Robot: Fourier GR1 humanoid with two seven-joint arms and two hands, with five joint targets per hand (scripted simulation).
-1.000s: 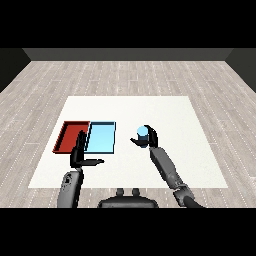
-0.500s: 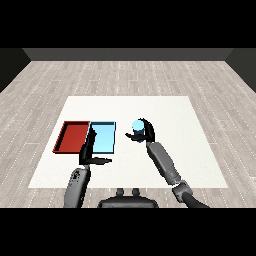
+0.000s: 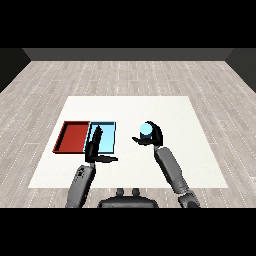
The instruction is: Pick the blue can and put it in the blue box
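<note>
Surface: a white table [image 3: 165, 107] stood on grey plank flooring, dark walls behind.

Right hand: my right hand [image 3: 152, 136] was curled round the blue can [image 3: 145, 130], thumb on one side and fingers on the other, with the can's pale top showing above them.

Can position: the can sat within my right fingers, apparently clear of the table, well to the right of both trays.

Left hand: my left hand [image 3: 95, 149] held nothing; its fingers were straight and pointed away from me, thumb stuck out sideways.

Trays: the blue tray [image 3: 111, 136] lay beneath my left fingers, partly hidden behind them; the red tray [image 3: 74, 137] lay touching it on the far side from my right hand.

Handling, judged: the can looked rigid and light, smooth-sided and so liable to slip; the best hold appeared to be round the middle of its wall, kept upright.

Stage, judged: can in hand, carry towards the blue tray not yet completed.
</note>
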